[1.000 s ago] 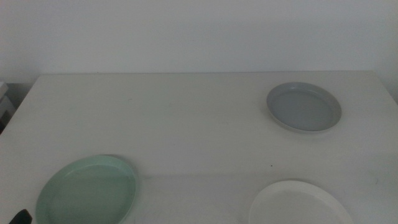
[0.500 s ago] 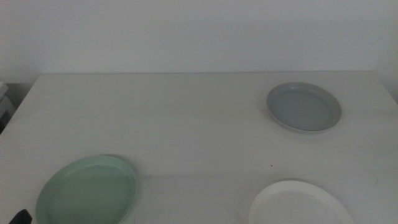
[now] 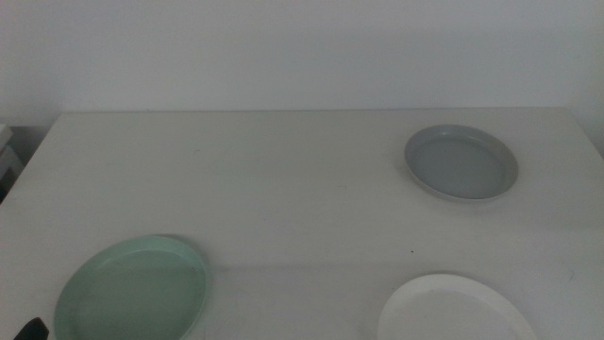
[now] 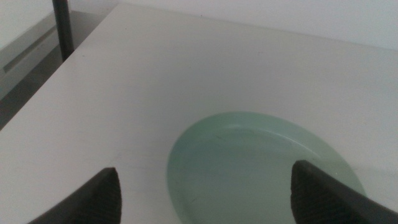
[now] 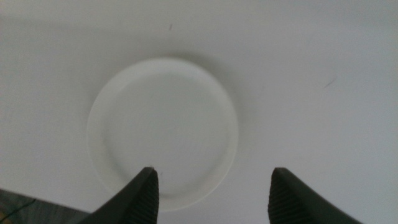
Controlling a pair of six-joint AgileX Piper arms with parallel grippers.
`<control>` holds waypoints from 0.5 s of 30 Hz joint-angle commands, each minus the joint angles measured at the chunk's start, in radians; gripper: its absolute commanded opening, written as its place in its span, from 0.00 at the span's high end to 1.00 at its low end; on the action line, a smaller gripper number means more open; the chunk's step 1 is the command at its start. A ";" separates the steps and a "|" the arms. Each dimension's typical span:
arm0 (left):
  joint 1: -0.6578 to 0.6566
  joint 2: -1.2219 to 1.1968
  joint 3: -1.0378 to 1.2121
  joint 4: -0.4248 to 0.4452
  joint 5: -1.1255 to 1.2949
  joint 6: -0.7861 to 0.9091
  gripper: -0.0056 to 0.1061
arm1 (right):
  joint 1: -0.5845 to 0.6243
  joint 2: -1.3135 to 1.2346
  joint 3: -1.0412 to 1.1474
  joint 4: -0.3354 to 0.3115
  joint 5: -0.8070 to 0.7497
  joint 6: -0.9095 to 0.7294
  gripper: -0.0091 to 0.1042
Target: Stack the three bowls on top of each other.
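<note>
The pale mint green bowl [image 3: 132, 289] sits at the table's front left; it also shows in the left wrist view [image 4: 261, 168]. The grey-blue bowl [image 3: 461, 162] sits at the back right. The white bowl [image 3: 455, 309] lies at the front right, cut by the picture's bottom edge; it also shows in the right wrist view [image 5: 163, 130]. My left gripper [image 4: 205, 190] is open above the near edge of the mint bowl, and only its tip [image 3: 30, 330] shows in the middle view. My right gripper [image 5: 211, 193] is open above the white bowl's near rim.
The white table [image 3: 283, 189] ends at a pale wall at the back. A dark post [image 4: 61, 25] stands off the table's left edge in the left wrist view. The bowls lie well apart from each other.
</note>
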 commanded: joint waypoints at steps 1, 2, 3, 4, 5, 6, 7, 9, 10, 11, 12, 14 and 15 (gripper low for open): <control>-0.001 -0.013 -0.004 0.001 -0.073 -0.010 0.01 | -0.007 0.051 -0.033 0.028 0.030 -0.013 0.52; -0.001 -0.013 -0.004 0.001 -0.073 -0.010 0.01 | -0.007 0.070 -0.030 0.024 0.027 -0.013 0.52; -0.001 -0.013 -0.004 0.001 -0.073 -0.010 0.01 | -0.007 0.084 -0.028 0.020 0.025 -0.010 0.52; -0.001 -0.013 -0.004 0.001 -0.073 -0.010 0.01 | -0.007 0.101 -0.023 0.017 0.020 0.000 0.52; -0.001 -0.013 -0.004 0.001 -0.073 -0.010 0.01 | -0.007 0.114 -0.012 0.016 0.012 0.014 0.52; -0.001 -0.013 -0.004 0.001 -0.073 -0.010 0.01 | -0.007 0.120 0.001 0.014 0.003 0.031 0.52; -0.001 -0.013 -0.004 0.001 -0.073 -0.010 0.01 | -0.007 0.124 0.026 0.006 -0.017 0.048 0.52; -0.001 -0.013 -0.004 0.001 -0.073 -0.010 0.01 | -0.007 0.124 0.113 0.000 -0.078 0.099 0.52; -0.001 -0.013 -0.004 0.001 -0.073 -0.010 0.01 | -0.007 0.124 0.143 -0.001 -0.100 0.110 0.52; -0.001 -0.013 -0.004 0.001 -0.073 -0.010 0.01 | -0.007 0.125 0.170 -0.002 -0.117 0.115 0.52; -0.001 -0.013 -0.004 0.001 -0.073 -0.010 0.01 | -0.007 0.127 0.196 -0.002 -0.141 0.117 0.52; -0.001 -0.013 -0.004 0.001 -0.073 -0.010 0.01 | -0.007 0.135 0.239 0.003 -0.190 0.117 0.52; -0.001 -0.013 -0.004 0.001 -0.073 -0.010 0.01 | -0.006 0.141 0.262 0.003 -0.219 0.119 0.52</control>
